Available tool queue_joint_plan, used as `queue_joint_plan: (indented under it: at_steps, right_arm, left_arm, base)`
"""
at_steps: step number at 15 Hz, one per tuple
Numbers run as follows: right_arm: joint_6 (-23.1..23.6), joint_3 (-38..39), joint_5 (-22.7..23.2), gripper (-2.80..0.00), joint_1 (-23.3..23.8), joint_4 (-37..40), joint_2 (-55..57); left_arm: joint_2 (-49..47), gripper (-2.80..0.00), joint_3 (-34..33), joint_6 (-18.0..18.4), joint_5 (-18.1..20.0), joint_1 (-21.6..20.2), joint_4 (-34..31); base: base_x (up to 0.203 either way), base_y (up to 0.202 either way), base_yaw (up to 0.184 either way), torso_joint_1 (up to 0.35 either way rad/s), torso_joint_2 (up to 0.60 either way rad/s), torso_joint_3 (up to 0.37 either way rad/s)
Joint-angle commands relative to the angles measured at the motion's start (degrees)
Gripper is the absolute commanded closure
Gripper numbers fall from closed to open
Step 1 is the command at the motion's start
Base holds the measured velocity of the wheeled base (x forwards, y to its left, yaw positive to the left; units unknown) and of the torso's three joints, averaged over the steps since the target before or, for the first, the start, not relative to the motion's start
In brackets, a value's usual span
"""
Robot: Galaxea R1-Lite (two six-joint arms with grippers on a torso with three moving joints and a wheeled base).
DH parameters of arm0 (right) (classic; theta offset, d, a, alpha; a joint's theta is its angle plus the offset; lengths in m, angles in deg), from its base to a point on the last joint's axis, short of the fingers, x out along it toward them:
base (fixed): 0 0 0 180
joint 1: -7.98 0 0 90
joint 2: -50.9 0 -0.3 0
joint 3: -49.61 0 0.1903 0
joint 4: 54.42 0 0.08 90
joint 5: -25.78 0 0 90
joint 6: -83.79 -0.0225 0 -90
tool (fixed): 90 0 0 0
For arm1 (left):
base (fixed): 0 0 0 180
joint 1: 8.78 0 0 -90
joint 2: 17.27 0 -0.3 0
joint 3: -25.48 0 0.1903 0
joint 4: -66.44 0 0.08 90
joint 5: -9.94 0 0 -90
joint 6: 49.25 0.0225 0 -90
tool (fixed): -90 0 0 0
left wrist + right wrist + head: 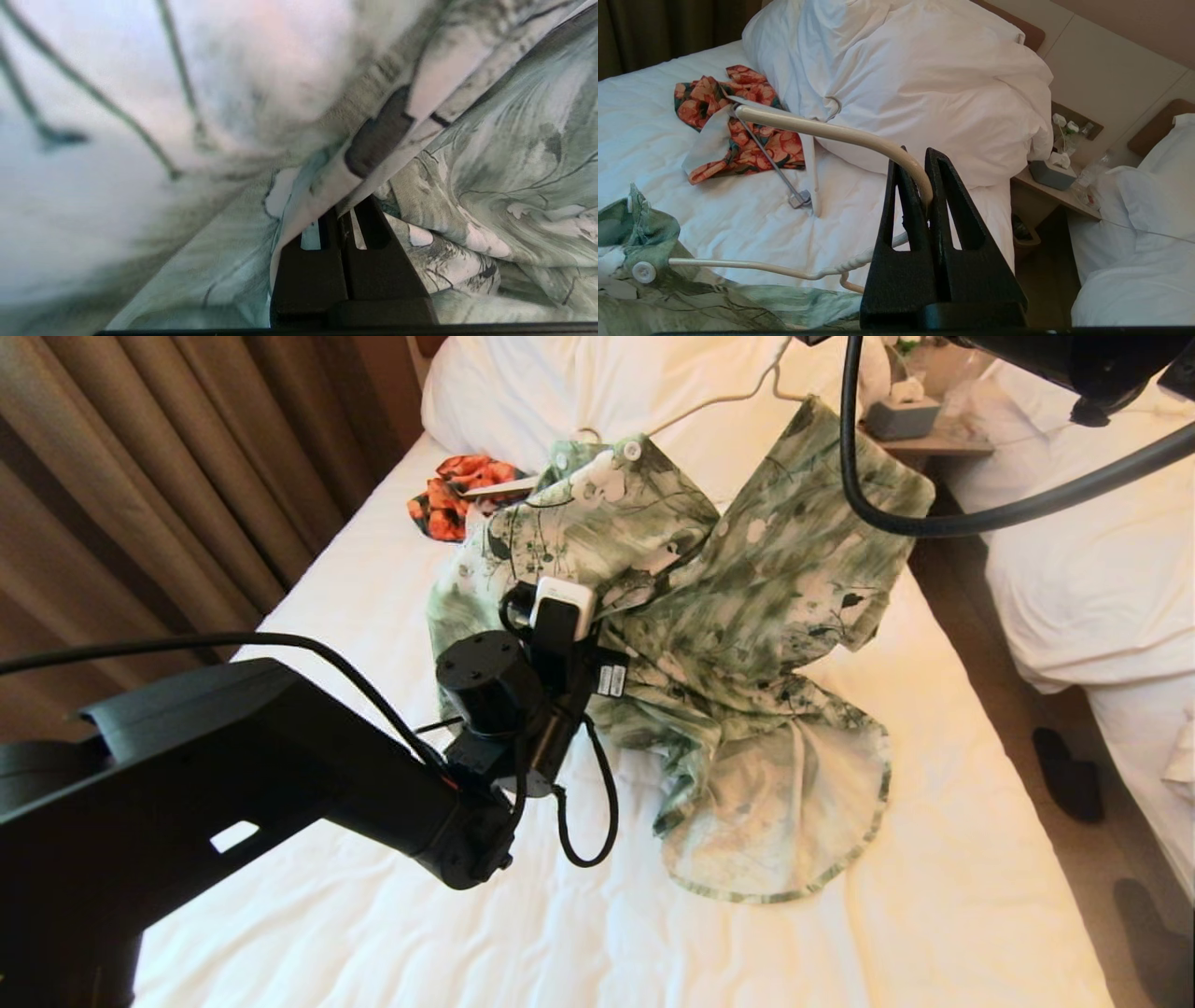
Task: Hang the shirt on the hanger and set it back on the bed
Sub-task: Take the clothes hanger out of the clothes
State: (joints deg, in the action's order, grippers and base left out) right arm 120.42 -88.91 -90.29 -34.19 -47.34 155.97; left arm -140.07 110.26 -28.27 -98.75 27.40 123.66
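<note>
- You have 2 grippers at work. Your left gripper (345,224) has its 2 black wedge-shaped fingers pressed together on a fold of the shirt (738,616), with cloth bunched all round its tips.
- Your right gripper (927,186) is high above the head of the bed (887,915), its 2 fingers clamped on the curved hook of the hanger (822,130).
- You see 1 shirt: thin, soft, green and white brushed print with white flowers and dark stems. It hangs below your right gripper and drapes in crumpled folds onto the sheet, hem spread ahead of your left gripper.
- You see 1 cream hanger, slender and smooth. 1 arm runs from under your right gripper into the shirt's collar, beside a white button (643,272).
- 1 bed lies under both grippers, its white sheet wrinkled, with 1 puffy white pillow (934,93) beyond your right gripper.
- 1 small orange-and-black floral garment (752,135) lies crumpled near the pillow, with a metal rod and clip (799,199) across it.
- 1 second bed (1092,579) stands off to your right gripper's side.
</note>
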Motion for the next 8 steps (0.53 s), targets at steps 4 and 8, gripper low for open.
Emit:
queue_joint_plan:
  at_steps: [4, 8]
  right_arm:
    - [0.1, 0.0, -0.1, 0.00, 0.9, -0.3, 0.3]
    - [0.1, 0.0, -0.1, 0.00, 1.1, -0.4, 0.3]
  left_arm:
    - [1.6, 0.00, -2.1, 0.2, -0.2, 1.7, 0.3]
    - [4.1, 0.00, -4.4, 0.9, -0.9, 5.4, -0.2]
  base:
    - [0.000, 0.000, 0.000, 0.000, 0.00, 0.000]
    - [0.000, 0.000, 0.000, 0.000, 0.00, 0.000]
